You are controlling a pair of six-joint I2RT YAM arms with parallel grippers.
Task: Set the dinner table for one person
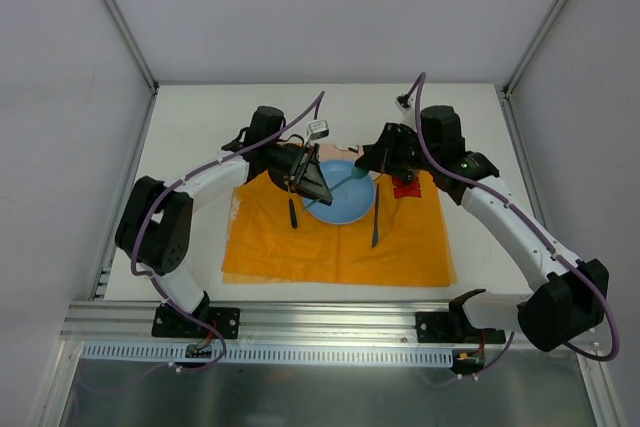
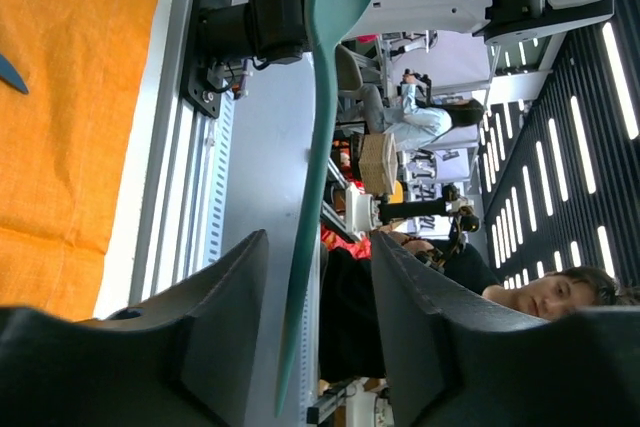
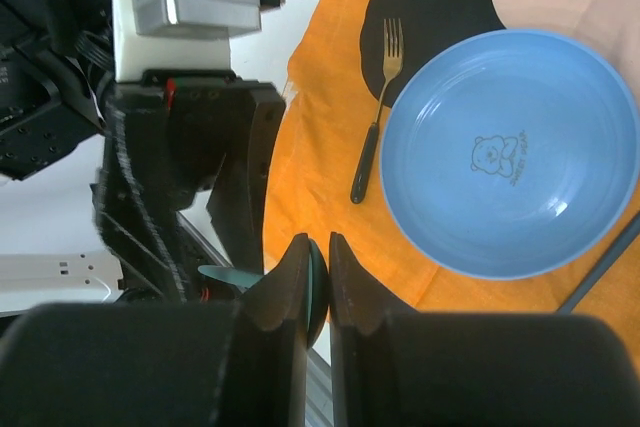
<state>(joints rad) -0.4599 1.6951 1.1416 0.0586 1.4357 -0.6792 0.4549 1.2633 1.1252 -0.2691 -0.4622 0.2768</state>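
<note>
One blue plate, one fork and one knife on one orange placemat, mid-surface. Above the plate, the right claw clamps one teal utensil. The left claw stands open astride the utensil's handle.

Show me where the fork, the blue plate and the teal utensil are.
fork (image 3: 377, 112): right wrist view, mid-shaft, just above the dark handle.
blue plate (image 3: 505, 157): right wrist view, centre of the dish, by the bear print.
teal utensil (image 2: 318, 157): left wrist view, middle of its thin shaft.
</note>
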